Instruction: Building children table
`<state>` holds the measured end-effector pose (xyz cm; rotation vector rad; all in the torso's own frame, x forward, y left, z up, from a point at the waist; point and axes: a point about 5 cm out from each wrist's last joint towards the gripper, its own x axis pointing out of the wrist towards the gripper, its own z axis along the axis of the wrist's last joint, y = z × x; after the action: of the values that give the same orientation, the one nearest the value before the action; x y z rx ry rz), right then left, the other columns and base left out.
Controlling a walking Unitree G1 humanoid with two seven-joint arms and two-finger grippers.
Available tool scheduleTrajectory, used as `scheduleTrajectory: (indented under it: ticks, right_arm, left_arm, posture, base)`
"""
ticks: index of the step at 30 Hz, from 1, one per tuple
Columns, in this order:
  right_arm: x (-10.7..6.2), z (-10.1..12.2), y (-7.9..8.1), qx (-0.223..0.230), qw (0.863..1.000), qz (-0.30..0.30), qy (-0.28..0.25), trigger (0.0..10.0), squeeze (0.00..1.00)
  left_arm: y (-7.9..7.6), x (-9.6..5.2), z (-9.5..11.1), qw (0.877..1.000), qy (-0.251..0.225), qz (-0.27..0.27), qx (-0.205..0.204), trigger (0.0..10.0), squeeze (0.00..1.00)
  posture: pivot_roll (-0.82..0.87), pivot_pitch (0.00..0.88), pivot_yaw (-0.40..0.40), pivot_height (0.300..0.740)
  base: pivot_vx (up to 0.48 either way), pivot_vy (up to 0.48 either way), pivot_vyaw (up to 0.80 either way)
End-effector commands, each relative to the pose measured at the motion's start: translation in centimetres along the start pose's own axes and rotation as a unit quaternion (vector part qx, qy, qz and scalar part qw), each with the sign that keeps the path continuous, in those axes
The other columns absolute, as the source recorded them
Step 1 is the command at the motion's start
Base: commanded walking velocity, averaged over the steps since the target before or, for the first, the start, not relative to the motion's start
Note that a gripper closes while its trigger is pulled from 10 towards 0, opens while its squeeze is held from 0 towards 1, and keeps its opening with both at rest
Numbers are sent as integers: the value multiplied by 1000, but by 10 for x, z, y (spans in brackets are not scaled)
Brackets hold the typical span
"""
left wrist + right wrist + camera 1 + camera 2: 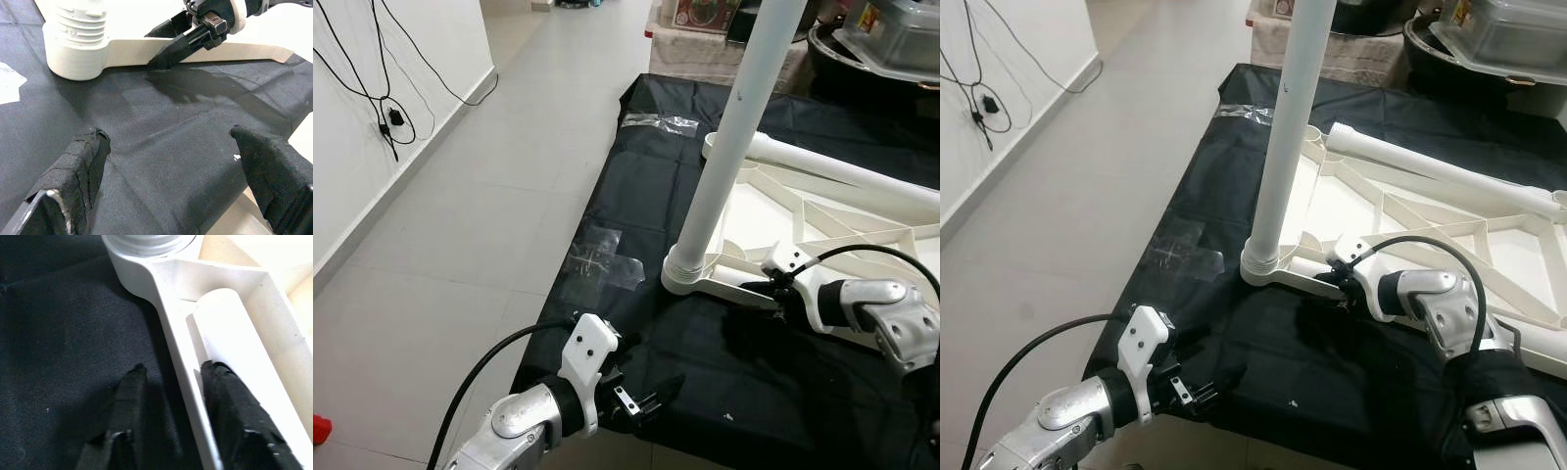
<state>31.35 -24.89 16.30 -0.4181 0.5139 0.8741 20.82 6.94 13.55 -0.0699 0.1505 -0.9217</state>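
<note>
Right gripper (pixel 168 382) is straddling the near edge rail of the white table frame (pixel 1449 230), one black finger outside on the cloth and the other inside the rail beside a long white table leg lying along it. The fingers are spread around the rail wall; whether they are pressing on it cannot be told. The frame is lying upside down on a black cloth (pixel 636 186) spread over a table top, toward the right of the scene. One white table leg (pixel 729 147) is standing upright in the threaded corner socket (pixel 685 269) at the frame's near-left corner, just left of the gripper. Another leg (pixel 1440 171) is lying loose across the far part of the frame.

Left gripper (pixel 171 161) is hovering over the near edge of the cloth, fingers wide apart and holding nothing, well short of the socket.

Judgement: the step in hand looks like bracing the frame while the upright leg is being seated.

- Closing on the thin rail wall squarely should keep the frame from rotating.
- Grip should stay off the leg inside the rail.
- The tall leg could tip the frame if the rail is lifted, so downward pressure is preferable.
- Patches of clear tape (pixel 597 259) are holding the cloth; dragging the frame risks bunching it.
</note>
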Motion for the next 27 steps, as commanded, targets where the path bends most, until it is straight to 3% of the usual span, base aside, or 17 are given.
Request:
scheduleTrajectory:
  ticks: [1,6,15,24,25,27]
  right_arm:
    - [6,-1,7,1,1000,26,2,0,0]
    - [6,1,12,-5,999,52,2,0,0]
    - [-2,-4,36,-44,986,159,23,0,0]
    - [-5,-12,33,-77,983,154,56,0,0]
    - [-5,-12,32,-80,984,151,58,4824,0]
    - [-4,-11,31,-83,985,142,60,4824,0]
  left_arm:
    - [-2,0,-1,1000,5,-3,-2,10000,0]
    - [-1,1,0,1000,5,-3,-3,10000,0]
    - [0,2,-1,1000,5,-3,-1,10000,0]
    - [2,2,-2,1000,6,-1,-1,10000,0]
    - [2,2,-2,1000,6,0,-1,10000,0]
    - [2,2,-3,1000,6,0,-1,10000,0]
  posture:
    - [160,147,-78,740]
    - [157,146,-77,740]
    - [156,140,-79,740]
    - [156,138,-81,740]
    - [156,138,-81,740]
    - [157,127,-81,740]
  base:
    - [0,0,0]
    - [0,0,0]
    - [0,0,0]
    - [0,0,0]
    - [0,0,0]
    - [0,0,0]
